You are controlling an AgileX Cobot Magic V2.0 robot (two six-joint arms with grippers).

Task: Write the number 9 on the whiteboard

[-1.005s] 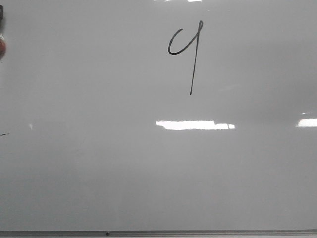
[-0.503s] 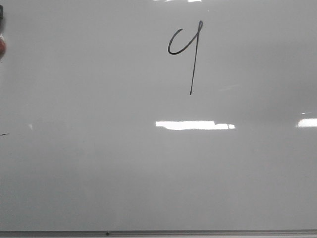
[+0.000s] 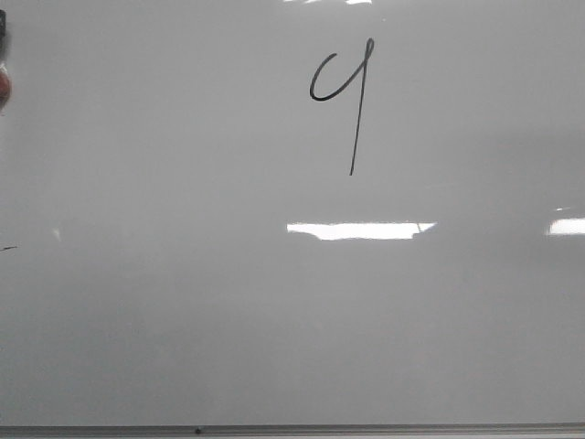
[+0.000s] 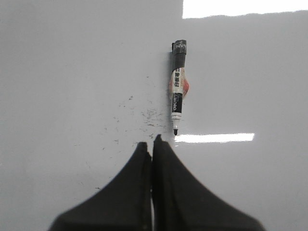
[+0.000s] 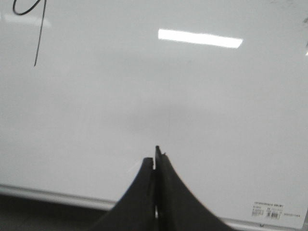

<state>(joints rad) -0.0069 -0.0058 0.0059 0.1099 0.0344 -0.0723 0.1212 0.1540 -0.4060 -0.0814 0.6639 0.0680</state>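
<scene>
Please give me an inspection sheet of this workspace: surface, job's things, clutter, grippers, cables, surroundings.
Surface: large glossy pale grey-white whiteboard, bright light reflections, thin grey frame strip along one edge.
Job's things: thin black hand-drawn number 9 already on the board, open loop, long slanted tail; uncapped black-and-white marker pen lying on the board, not held.
Clutter: small black specks beside the marker tip; short black dash; small printed label near the frame.
Grippers: left gripper shut, empty; right gripper shut, empty.
Cables: nothing seen.
Surroundings: nothing seen.
</scene>
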